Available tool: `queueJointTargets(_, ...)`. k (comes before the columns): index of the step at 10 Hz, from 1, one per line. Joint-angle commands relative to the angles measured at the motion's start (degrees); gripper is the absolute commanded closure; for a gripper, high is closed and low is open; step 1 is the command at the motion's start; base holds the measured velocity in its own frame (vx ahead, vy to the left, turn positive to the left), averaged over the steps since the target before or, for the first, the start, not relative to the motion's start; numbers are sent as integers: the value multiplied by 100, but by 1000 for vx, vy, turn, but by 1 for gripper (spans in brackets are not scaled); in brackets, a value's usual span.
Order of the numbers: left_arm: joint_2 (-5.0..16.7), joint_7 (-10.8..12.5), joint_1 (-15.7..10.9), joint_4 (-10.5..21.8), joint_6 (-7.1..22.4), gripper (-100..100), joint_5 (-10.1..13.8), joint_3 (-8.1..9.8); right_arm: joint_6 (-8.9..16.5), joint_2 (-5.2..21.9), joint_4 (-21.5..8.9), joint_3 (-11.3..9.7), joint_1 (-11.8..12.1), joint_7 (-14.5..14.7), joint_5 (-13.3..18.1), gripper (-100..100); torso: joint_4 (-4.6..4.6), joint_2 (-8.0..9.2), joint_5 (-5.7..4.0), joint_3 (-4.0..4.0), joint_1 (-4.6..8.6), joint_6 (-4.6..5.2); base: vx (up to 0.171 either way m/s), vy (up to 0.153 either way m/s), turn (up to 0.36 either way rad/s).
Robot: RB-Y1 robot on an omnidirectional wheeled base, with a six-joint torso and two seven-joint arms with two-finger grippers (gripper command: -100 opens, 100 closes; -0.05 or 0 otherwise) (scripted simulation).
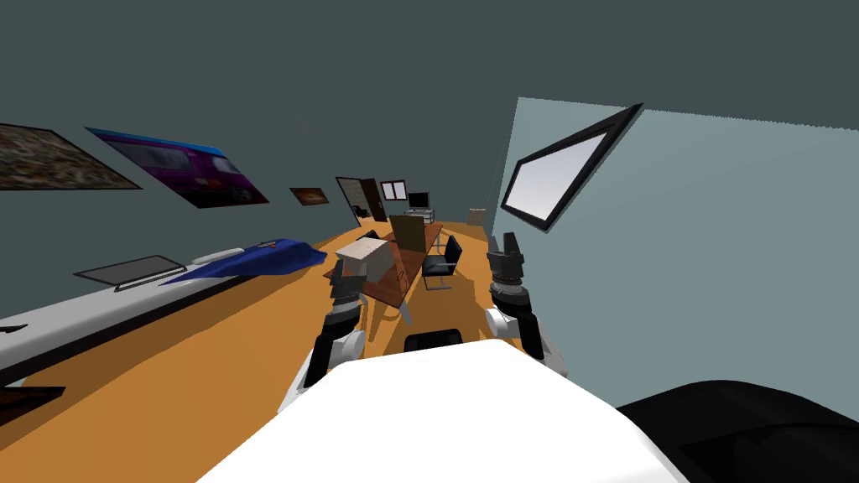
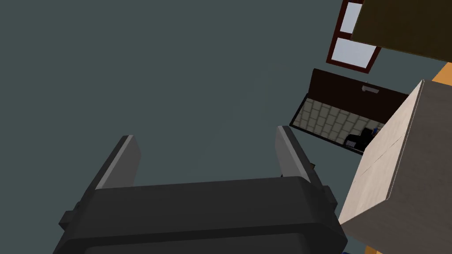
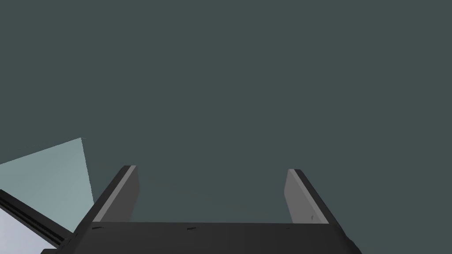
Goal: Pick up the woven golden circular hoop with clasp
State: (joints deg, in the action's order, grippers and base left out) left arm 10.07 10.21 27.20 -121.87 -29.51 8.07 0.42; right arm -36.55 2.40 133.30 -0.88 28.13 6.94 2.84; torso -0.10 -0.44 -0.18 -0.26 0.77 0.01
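left gripper [image 2: 205, 134] at 11 o'clock, fingers wide apart, gripping nothing; pale box [image 2: 397, 167] near, at its 1 o'clock; right gripper [image 3: 211, 169] at 1 o'clock, equally spread, empty; hoop's place: cannot tell

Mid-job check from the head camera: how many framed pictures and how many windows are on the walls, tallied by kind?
Framed pictures: 3 (brownish, purple, small orange)
Windows: 2 (dark red frame, black frame)
Total: 5
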Motion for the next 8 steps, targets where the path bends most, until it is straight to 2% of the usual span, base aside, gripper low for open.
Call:
queueJointTargets(1, 89, 144, 14, 242, 213, -100, 119, 20, 0, 0, 0, 0, 0, 0, 0, 0, 0, 0, 0, 0, 0, 0, 111, -196, 29)
queueJointTargets(5, 195, 447, -76, 1010, 641, -100, 398, 50, 0, 0, 0, 0, 0, 0, 0, 0, 1, 6, -2, 3, 2, -1, 101, -209, 36)
queueJointTargets(6, 195, 447, -76, 1098, 641, -100, 398, 50, 0, 0, 0, 0, 0, 0, 0, 0, -1, -4, -2, -2, 4, 0, 83, -124, 25)
queueJointTargets(8, 214, 592, -139, 1458, 840, -100, 541, 79, 0, 1, 0, 1, -1, 0, 0, 0, 3, 18, 9, 10, -48, -2, 49, -97, 25)
